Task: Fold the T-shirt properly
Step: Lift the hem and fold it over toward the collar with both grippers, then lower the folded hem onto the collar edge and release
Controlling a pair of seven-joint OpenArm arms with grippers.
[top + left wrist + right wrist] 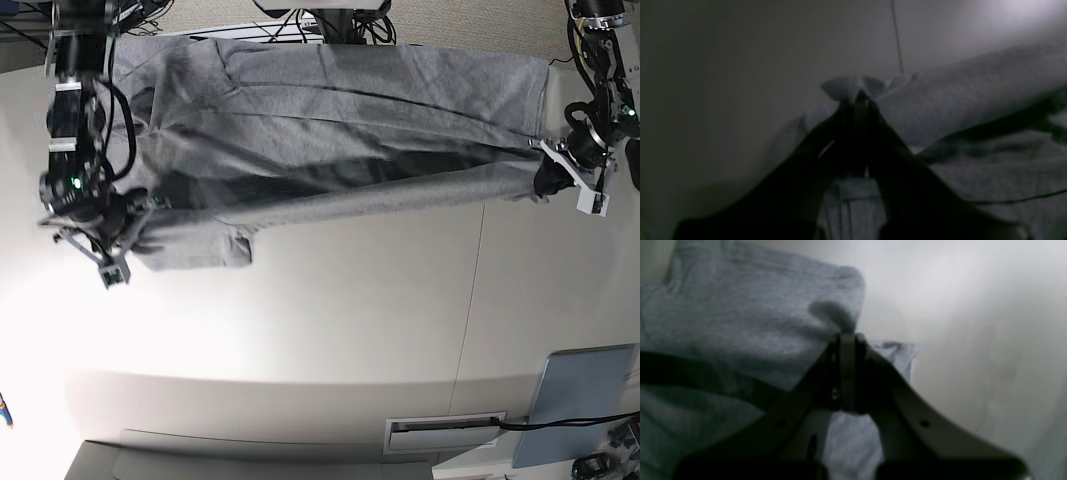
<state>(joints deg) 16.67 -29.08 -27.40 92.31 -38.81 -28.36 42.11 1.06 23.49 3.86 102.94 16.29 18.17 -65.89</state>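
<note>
— Both grippers first: what do we have on our left gripper (860, 100)?

— Its dark fingers (873, 113) are pressed together on a small tuft of the T-shirt (973, 90), which pokes out just past the tips in the left wrist view. We see it in the base view at that view's right (548, 178), clamped on one end of the cloth.

— And our right gripper (848, 340)?

— Same story. Its fingers (860, 350) meet on a fold of the grey fabric (740, 316), with a rounded pucker of cloth bulging just above the tips. In the base view it sits at that view's left (140, 222), pinching the other end.

— Where does the T-shirt (330, 110) lie?

— Across the far part of the white table (350, 300), stretched long between our two grippers. Its far edge runs near the table's back edge; the near edge is pulled into a taut line from one gripper to the other, with a dark band of shadow under the fold. A loose flap hangs down just beside our right gripper.

— Any lettering showing?

— We cannot tell; both wrist views are dim and blurred.

— Anything else on the table?

— A grey-blue panel (585, 405) sits at the near corner, well apart from the shirt, with a dark cable (520, 425) running beside it.
</note>
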